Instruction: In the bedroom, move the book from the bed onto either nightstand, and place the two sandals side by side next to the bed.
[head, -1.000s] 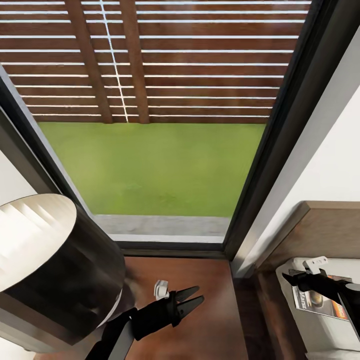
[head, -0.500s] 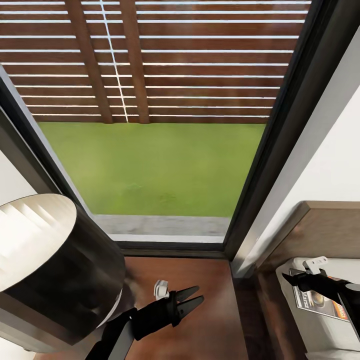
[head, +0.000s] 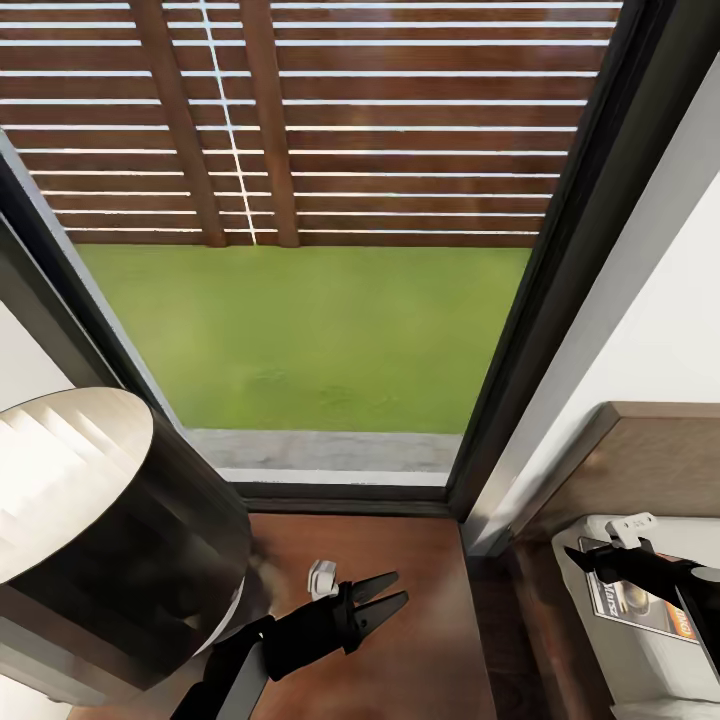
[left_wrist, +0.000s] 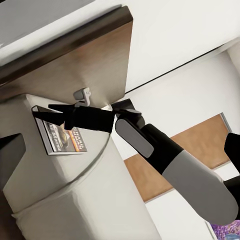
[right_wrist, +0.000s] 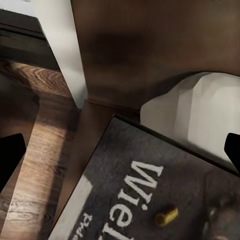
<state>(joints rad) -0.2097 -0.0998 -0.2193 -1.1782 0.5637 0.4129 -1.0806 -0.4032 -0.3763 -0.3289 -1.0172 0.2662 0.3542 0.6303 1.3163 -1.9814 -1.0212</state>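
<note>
lamp beside left gripper, parted, empty | right gripper over book, jaws unclear

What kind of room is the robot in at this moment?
Most likely a bedroom. A bed with a pale mattress and a brown wooden headboard stands at the right, with a book lying on it. Beside it is a low wooden nightstand with a lamp, under a tall dark-framed window.
</note>
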